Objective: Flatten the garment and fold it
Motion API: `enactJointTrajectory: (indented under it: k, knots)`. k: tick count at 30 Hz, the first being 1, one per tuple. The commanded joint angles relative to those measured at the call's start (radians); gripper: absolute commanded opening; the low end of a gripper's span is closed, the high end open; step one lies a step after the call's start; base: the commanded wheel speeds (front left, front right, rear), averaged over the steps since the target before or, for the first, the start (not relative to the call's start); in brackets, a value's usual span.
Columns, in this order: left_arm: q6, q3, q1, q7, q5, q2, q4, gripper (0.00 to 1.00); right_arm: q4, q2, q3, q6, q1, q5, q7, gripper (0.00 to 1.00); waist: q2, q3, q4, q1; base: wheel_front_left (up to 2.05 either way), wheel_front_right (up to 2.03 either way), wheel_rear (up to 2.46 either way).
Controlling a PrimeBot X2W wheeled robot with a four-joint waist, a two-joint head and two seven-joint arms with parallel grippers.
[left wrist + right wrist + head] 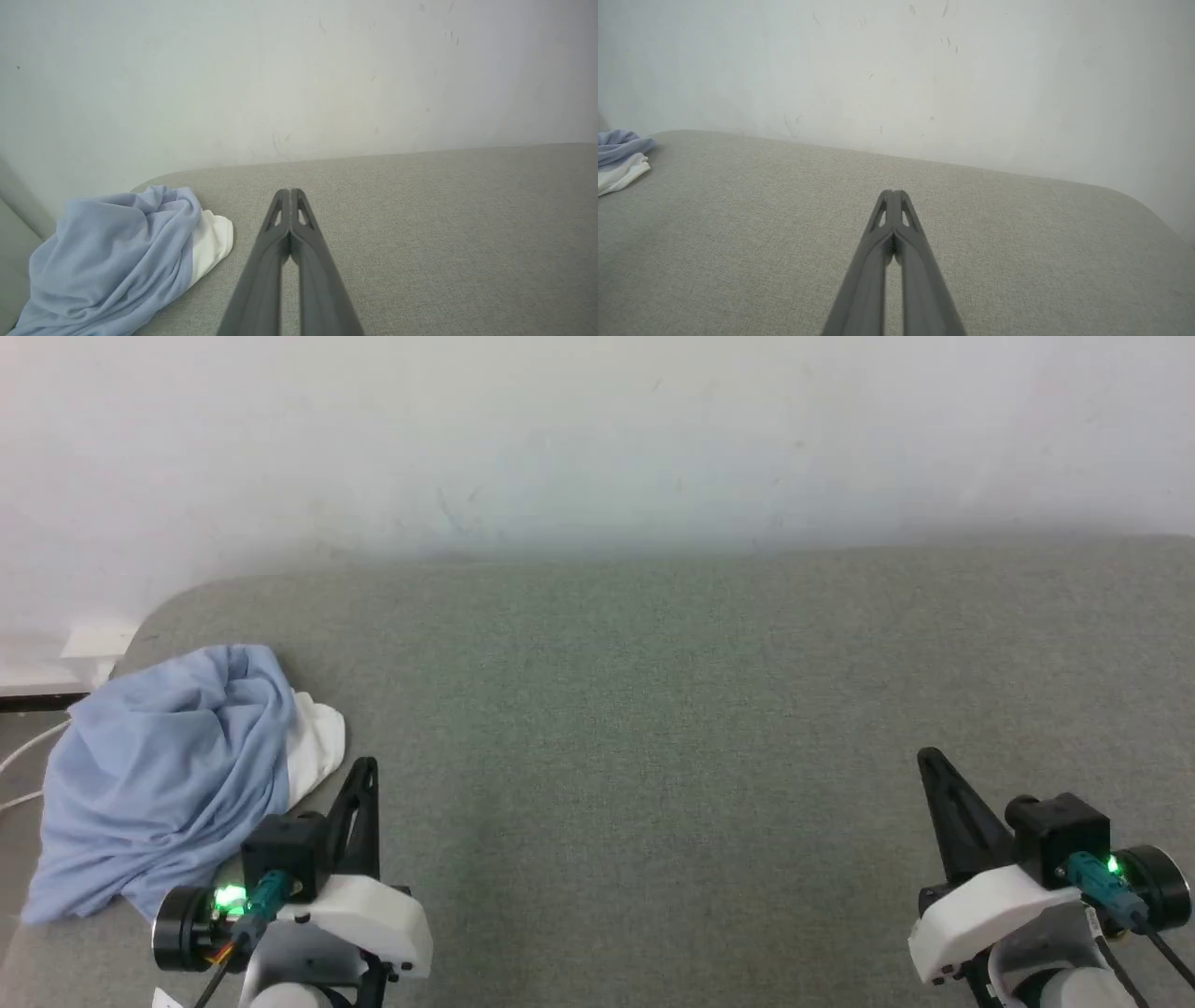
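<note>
Leftmost on the cushion [653, 756], the garment [168, 775] runs near-to-far, left claw [367, 768] and right claw [928, 758] pressed together.

Plain white wall [597, 429] across the back, matt, w/ faint scuffs & small dark specks; light is soft & even, slightly brighter toward the top. In front, a wide upholstered surface [653, 709] in grey-green woven fabric runs up to the wall. Its far-left corner is rounded, far-right corner too in the right wrist view. Past its left edge: a strip of grey floor [11, 859], a thin white cable [28, 751] on it, a dark skirting line [37, 702] & a small white box [93, 642] low on the wall.
</note>
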Motion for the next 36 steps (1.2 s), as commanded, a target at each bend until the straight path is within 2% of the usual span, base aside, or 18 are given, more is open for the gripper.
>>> enactJointTrajectory:
  k: [1, 20, 21, 36]
  knots:
    - [0.007, 0.004, 0.006, 0.000, 0.006, -0.002, -0.004, 0.00, -0.005, 0.003, 0.000, -0.002, -0.014, -0.005, 0.001, 0.00, 0.0001, 0.000, 0.000, 0.0000, 0.00, 0.00, 0.00]
    - [0.007, 0.004, 0.006, 0.000, 0.006, -0.002, -0.004, 0.00, -0.005, 0.003, 0.000, -0.002, -0.014, -0.005, 0.001, 0.00, 0.0001, 0.000, 0.000, 0.0000, 0.00, 0.00, 0.00]
    - [0.000, 0.000, 0.000, 0.000, 0.000, 0.000, 0.000, 1.00, 0.000, 0.000, 0.000, 0.000, 0.000, 0.000, 0.000, 1.00, 0.0000, 0.000, 0.000, 0.0000, 0.00, 0.00, 0.00]
    - [0.017, -0.018, -0.014, -0.023, -0.011, 0.000, 0.025, 1.00, 0.010, 0.000, -0.003, 0.000, -0.008, 0.003, -0.016, 1.00, 0.0000, 0.002, 0.011, 0.0000, 0.00, 0.00, 0.00]
